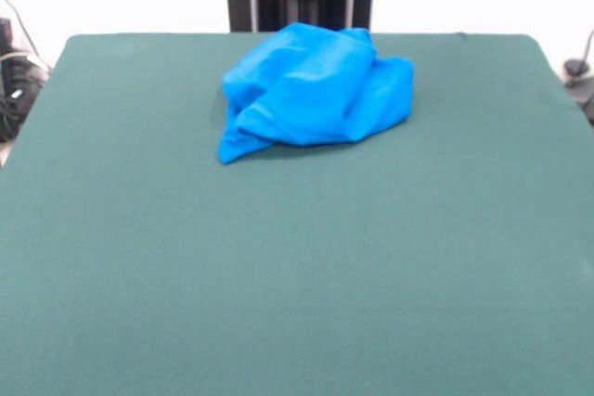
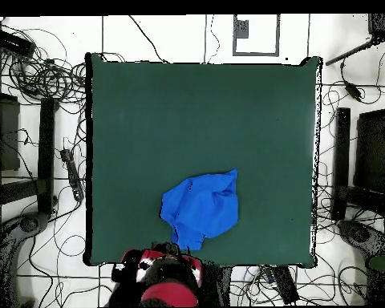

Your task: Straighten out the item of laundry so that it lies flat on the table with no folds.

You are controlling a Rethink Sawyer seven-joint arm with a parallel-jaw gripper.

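The T-shirt (image 1: 314, 90) was bunched on the table (image 1: 297, 285) near the robot's edge, best lifted by one outer corner; the gripper's state could not be told.

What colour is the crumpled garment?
Bright blue crumpled T-shirt, no print showing; clearest in the front view.

Tangled cables (image 2: 47, 76) on white floor (image 2: 156, 36)

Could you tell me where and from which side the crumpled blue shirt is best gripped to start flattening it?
Probably the pointed corner of the shirt that sticks out low on the table. It lies thin and free of the bunched middle; come from above.
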